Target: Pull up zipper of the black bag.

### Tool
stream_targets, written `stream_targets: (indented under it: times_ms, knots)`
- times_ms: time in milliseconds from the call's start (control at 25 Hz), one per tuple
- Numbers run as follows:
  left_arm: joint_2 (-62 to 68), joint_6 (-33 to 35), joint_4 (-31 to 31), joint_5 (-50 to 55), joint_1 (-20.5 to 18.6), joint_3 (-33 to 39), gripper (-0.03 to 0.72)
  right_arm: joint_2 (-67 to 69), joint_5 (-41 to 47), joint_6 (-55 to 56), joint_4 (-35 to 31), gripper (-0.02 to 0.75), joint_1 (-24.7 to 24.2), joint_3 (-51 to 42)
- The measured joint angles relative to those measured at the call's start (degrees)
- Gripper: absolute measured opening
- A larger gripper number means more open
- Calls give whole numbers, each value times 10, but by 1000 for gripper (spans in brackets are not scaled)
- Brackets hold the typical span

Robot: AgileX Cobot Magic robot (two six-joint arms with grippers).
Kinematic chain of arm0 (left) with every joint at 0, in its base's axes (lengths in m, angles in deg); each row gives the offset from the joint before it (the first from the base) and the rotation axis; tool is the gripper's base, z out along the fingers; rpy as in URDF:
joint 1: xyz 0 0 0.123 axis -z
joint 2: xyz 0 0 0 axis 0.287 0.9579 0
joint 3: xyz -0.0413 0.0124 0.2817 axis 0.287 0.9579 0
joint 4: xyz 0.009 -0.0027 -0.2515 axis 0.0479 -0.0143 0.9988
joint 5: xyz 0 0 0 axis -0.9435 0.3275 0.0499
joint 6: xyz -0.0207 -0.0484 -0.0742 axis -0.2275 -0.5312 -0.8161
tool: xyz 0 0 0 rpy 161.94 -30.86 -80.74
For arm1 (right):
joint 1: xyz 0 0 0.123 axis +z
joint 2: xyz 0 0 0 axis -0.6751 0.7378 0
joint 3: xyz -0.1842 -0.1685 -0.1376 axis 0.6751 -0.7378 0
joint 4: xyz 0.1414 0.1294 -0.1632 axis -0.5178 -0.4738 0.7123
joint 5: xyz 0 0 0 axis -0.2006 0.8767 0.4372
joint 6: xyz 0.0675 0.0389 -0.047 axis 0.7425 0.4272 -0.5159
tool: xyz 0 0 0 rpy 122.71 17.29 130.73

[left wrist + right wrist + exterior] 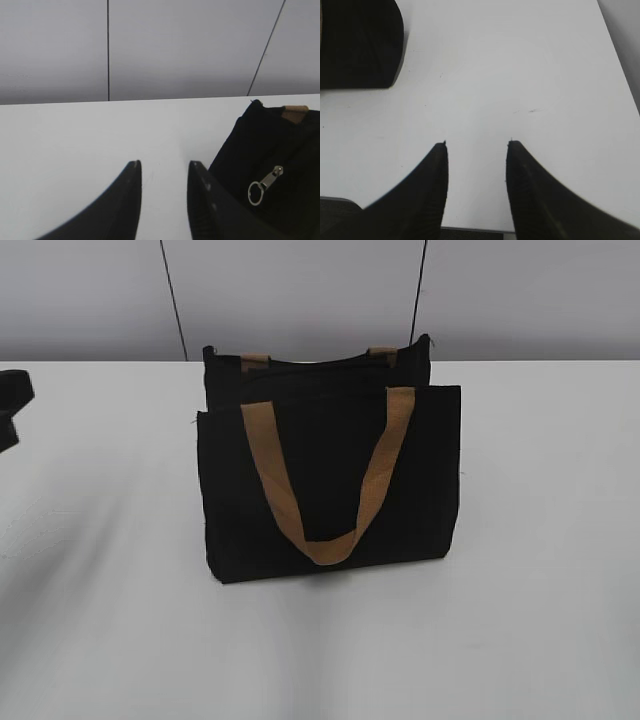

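Trouble looms: both grippers, left (164, 167) and right (476, 145), hang with jaws apart, empty; the bag (330, 480) could tip when its zipper (265, 185) gets tugged.

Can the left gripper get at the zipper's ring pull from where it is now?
Probably yes. The left gripper is open and empty over the bare table, and the ring pull hangs exposed on the black bag just beside it, with nothing between them.
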Motion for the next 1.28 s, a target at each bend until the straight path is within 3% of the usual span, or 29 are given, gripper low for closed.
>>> stream_targets:
  times_ms: [240,440,560,1040,1280]
  knots:
    - [140,-34,-17,-119,37,0,241,0,0,0,0,309,0,0]
    - [233,-101,-122,-209,57,0,241,0,0,0,0,309,0,0]
    - [294,-117,-149,-273,59,0,241,0,0,0,0,309,0,0]
    - [526,-102,-225,-487,59,0,243,0,0,0,0,309,0,0]
    - [570,-91,-226,-521,59,-1,356,0,0,0,0,309,0,0]
